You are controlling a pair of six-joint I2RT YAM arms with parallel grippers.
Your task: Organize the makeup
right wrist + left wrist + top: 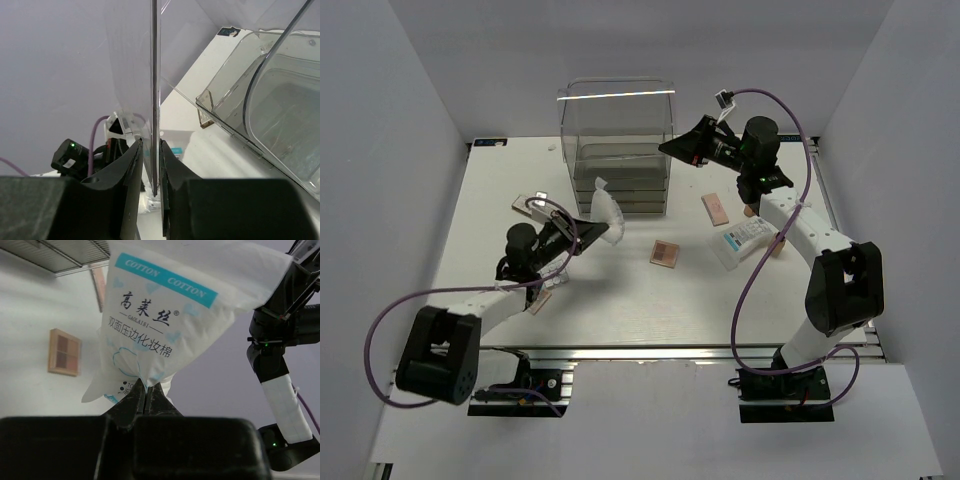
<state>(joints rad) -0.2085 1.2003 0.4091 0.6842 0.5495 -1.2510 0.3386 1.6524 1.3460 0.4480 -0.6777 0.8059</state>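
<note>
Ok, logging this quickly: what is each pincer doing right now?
Left pincer: closed on the cotton pad packet.
Right pincer: closed on a clear panel.

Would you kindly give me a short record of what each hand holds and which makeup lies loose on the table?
left hand: shut on cotton packet, gripped by its edge
right hand: shut on clear panel at the box
loose on table: square palette; peach palette
</note>
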